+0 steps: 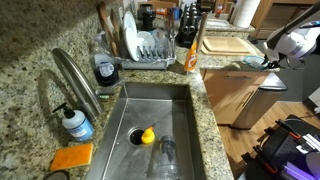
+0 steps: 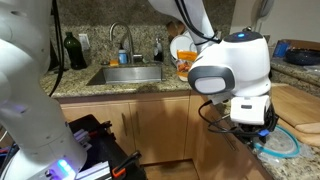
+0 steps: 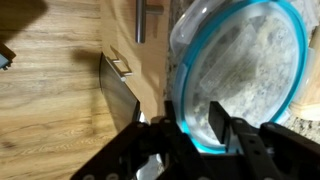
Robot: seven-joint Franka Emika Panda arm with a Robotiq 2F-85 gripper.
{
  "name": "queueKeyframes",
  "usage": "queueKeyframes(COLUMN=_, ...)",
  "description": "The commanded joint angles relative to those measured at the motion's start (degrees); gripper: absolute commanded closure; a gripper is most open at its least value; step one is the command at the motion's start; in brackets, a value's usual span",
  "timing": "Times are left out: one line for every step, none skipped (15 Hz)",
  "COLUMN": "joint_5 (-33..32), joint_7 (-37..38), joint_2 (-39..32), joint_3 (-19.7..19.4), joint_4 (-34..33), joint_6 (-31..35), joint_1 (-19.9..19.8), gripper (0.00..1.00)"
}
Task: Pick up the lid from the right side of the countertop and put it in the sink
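The lid (image 3: 240, 70) is round and clear with a blue rim. In the wrist view it fills the upper right, over the granite countertop's edge. My gripper (image 3: 203, 135) has one finger on each side of the lid's near rim and is closing on it. In an exterior view the lid (image 2: 283, 144) sits low at the right, just under my gripper (image 2: 255, 128), beside the wooden board. In an exterior view my gripper (image 1: 268, 62) is at the far right of the counter, well away from the steel sink (image 1: 160, 105); the lid is hard to make out there.
The sink holds a yellow object (image 1: 147, 136) and a clear glass (image 1: 167, 155). A faucet (image 1: 75, 75), soap bottle (image 1: 77, 123) and orange sponge (image 1: 72, 157) stand beside it. A dish rack (image 1: 145, 45), orange bottle (image 1: 190, 55) and cutting board (image 1: 228, 44) line the counter behind.
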State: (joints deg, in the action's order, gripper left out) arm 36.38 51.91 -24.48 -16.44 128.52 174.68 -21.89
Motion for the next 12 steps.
queueKeyframes(joint_5=0.3, joint_7=-1.1, joint_2=-0.4, joint_3=1.1, joint_4=-1.0, joint_6=-1.4, joint_1=-1.3, gripper=0.89)
queueKeyframes(joint_5=0.2, joint_7=-1.2, joint_2=0.0, joint_3=1.0, joint_4=-0.7, joint_6=-1.5, joint_1=-1.5, gripper=0.95)
queueKeyframes(joint_5=0.3, joint_7=-1.3, joint_2=0.5, joint_3=1.1, joint_4=-0.2, joint_6=-1.9, joint_1=-1.6, gripper=0.97)
queueKeyframes(joint_5=0.1, joint_7=-1.2, joint_2=0.7, joint_3=0.9, joint_4=0.0, joint_6=-2.0, joint_1=-1.5, gripper=0.99)
queueKeyframes(joint_5=0.2, joint_7=-1.3, joint_2=0.9, joint_3=1.0, joint_4=0.2, joint_6=-2.4, joint_1=-1.7, gripper=1.00)
queueKeyframes(joint_5=0.2, joint_7=-1.7, joint_2=0.9, joint_3=0.9, joint_4=0.1, joint_6=-2.6, joint_1=-1.7, gripper=0.98)
queueKeyframes(joint_5=0.3, joint_7=-1.8, joint_2=0.8, joint_3=0.9, joint_4=0.0, joint_6=-2.8, joint_1=-1.7, gripper=0.97)
queueKeyframes(joint_5=0.2, joint_7=-1.8, joint_2=1.0, joint_3=0.8, joint_4=0.1, joint_6=-3.4, joint_1=-1.6, gripper=0.97)
queueKeyframes(joint_5=0.0, joint_7=-1.5, joint_2=1.7, joint_3=0.5, joint_4=0.3, joint_6=-4.4, joint_1=-1.5, gripper=0.97)
queueKeyframes(joint_5=0.2, joint_7=-2.4, joint_2=4.2, joint_3=1.0, joint_4=1.4, joint_6=-5.5, joint_1=-1.8, gripper=0.97)
queueKeyframes(joint_5=0.4, joint_7=-3.8, joint_2=6.9, joint_3=1.5, joint_4=2.7, joint_6=-6.1, joint_1=-2.1, gripper=0.97)
queueKeyframes(joint_5=-0.5, joint_7=-5.6, joint_2=10.0, joint_3=1.1, joint_4=5.2, joint_6=-3.7, joint_1=-1.1, gripper=0.97)
